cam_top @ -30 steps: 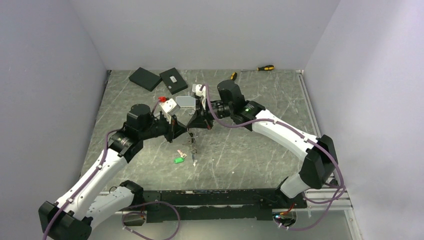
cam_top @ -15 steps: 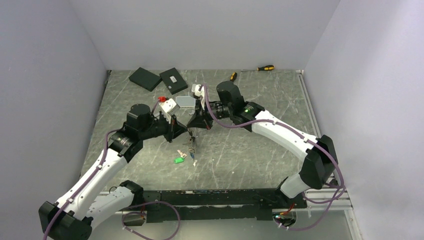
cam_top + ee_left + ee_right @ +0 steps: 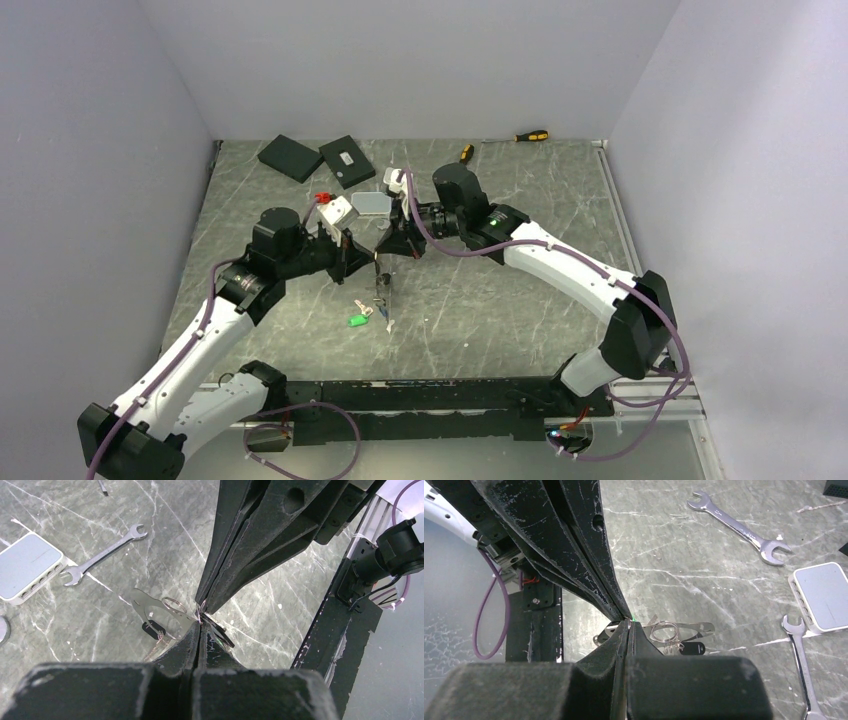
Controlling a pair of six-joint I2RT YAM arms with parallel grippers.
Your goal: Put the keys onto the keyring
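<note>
The black left gripper (image 3: 199,626) and black right gripper (image 3: 629,626) were pinched shut, tip against tip. Wrist views showed silver metal keys (image 3: 684,628) beneath; the top view added a green-tagged key (image 3: 357,320) lying apart.

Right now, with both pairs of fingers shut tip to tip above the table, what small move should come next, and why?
Probably open the right fingers and leave the left fingers clamped. Both pinch the thin silvery wire keyring at one spot, with a bunch of silver keys hanging below, while the green-tagged key lies loose on the grey marbled table, on the left arm's side.
</note>
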